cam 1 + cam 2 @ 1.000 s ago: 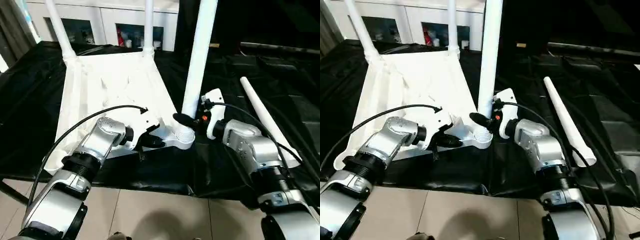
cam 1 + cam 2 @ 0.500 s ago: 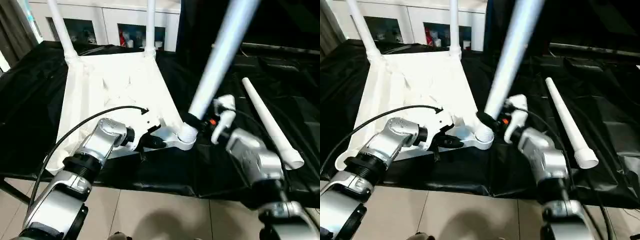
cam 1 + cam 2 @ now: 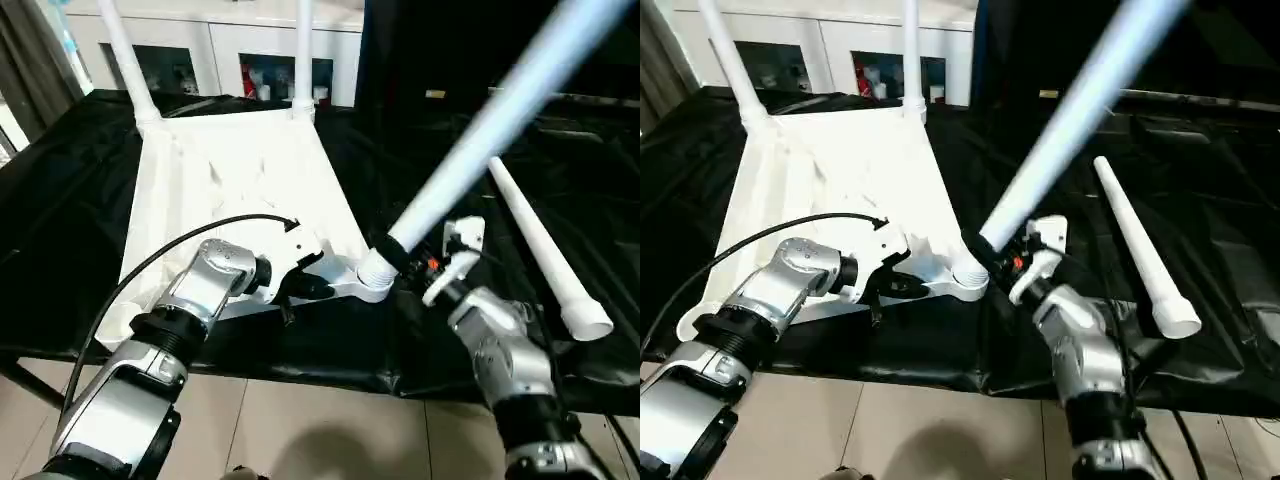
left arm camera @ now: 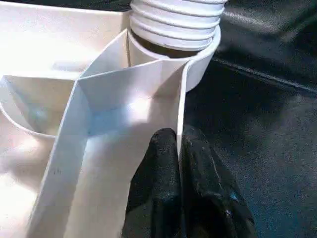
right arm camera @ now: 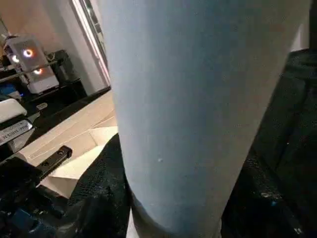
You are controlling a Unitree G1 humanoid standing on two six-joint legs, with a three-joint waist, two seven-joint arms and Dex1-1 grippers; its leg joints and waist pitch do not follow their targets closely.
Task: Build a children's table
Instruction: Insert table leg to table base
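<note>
The white tabletop (image 3: 230, 190) lies underside up on black cloth. Two white legs (image 3: 125, 50) (image 3: 303, 50) stand in its far corners. My left gripper (image 3: 318, 287) is shut on the tabletop's thin rim wall (image 4: 181, 99), right beside the near right corner socket (image 3: 365, 280). A third leg (image 3: 480, 140) has its ribbed end (image 4: 173, 20) at that socket and leans steeply up to the right. My right gripper (image 3: 400, 262) is shut on this leg just above the socket, with dark fingers (image 5: 99, 198) on both sides of the tube. A fourth leg (image 3: 540, 245) lies loose on the cloth to the right.
A white cabinet (image 3: 200, 50) with glass doors stands behind the table. The black cloth (image 3: 60, 220) covers the work surface and hangs over its near edge above a tiled floor (image 3: 300, 430). A black cable (image 3: 180, 250) loops over my left forearm.
The leg in my right gripper has tipped from upright to leaning far right, and the gripper has turned with it. The left gripper has kept its grip in place.
</note>
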